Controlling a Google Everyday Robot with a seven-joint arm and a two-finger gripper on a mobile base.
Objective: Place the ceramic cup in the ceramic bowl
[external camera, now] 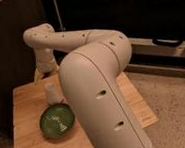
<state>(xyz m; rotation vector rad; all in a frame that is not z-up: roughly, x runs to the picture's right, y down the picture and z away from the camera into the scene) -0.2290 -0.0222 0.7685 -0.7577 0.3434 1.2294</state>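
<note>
Ceramic cup point(51, 93) is small, plain white, slightly tapered, with no handle. It stands upright on the pale wooden worktop point(24, 104), just behind the glossy round green ceramic bowl point(56, 121). Pincer point(47, 74) hangs right above the cup, open and empty.

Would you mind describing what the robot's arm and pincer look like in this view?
The arm is a chain of thick, rounded, cream-white shells with small dark oval holes along them. No cables or markings show. Its pincer, tinted tan, sits at the far left, just above the ceramic cup on the wooden table.
</note>
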